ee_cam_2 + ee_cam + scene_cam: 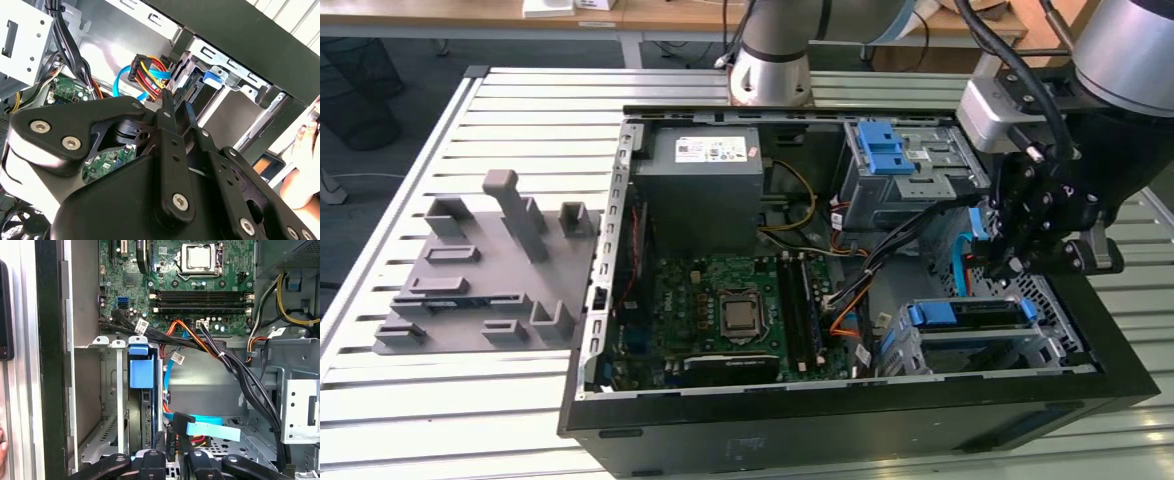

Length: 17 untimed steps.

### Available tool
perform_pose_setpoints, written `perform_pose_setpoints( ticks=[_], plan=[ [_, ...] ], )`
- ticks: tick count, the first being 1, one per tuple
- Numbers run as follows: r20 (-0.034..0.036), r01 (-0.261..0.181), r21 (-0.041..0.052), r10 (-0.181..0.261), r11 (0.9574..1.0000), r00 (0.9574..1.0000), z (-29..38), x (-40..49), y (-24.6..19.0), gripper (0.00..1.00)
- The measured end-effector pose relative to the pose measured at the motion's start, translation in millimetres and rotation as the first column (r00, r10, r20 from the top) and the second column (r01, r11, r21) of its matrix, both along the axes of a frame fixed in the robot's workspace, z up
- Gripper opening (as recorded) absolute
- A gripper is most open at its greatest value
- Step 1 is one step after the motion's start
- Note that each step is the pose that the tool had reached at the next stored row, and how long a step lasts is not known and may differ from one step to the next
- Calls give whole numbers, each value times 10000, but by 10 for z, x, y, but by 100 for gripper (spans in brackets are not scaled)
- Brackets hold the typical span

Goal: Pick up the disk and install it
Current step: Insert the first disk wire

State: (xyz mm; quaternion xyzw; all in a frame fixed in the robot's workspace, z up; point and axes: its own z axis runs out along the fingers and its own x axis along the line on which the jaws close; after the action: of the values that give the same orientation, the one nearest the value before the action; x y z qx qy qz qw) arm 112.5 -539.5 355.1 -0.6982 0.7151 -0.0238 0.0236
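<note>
My claw (170,456) sits part open and empty inside the case (854,420), cables (240,375) crowding it beside the disk (139,390).

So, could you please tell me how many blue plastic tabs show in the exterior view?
3: one tab beside the power supply, two on the lower drive caddy; the arm may hide more.

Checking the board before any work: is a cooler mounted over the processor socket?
No; in the first wrist view the processor socket on the motherboard lies bare, its metal lid showing.
</note>
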Motion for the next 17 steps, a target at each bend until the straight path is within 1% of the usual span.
perform_pose_setpoints(
  ticks=[1, 2, 5, 6, 7, 12, 13, 14, 16, 17],
  plan=[
    [33, 0, 0, 0, 10000, 10000, -5, -7, -1, 25],
    [49, 0, 1, 0, 10000, 10000, -9, -7, -1, 25],
    [52, -2, -1, 2, 10000, 10000, -15, -7, -1, 25],
    [52, -1, -1, 1, 10000, 10000, -15, -7, -1, 24],
    [52, -1, 0, 1, 10000, 10000, -16, -8, -1, 17],
    [47, 0, 4, 0, 10000, 10000, -19, -5, -6, 16],
    [15, 1, 4, -1, 10000, 10000, -18, -1, -10, 16],
    [-67, 6, 5, -6, 10000, 10000, -17, 1, -11, 16],
    [-328, 8, 10, -8, 10000, 9995, -17, 5, -12, 16],
    [-423, 11, 12, -10, 10000, 9991, -17, 9, -12, 16]
  ],
)
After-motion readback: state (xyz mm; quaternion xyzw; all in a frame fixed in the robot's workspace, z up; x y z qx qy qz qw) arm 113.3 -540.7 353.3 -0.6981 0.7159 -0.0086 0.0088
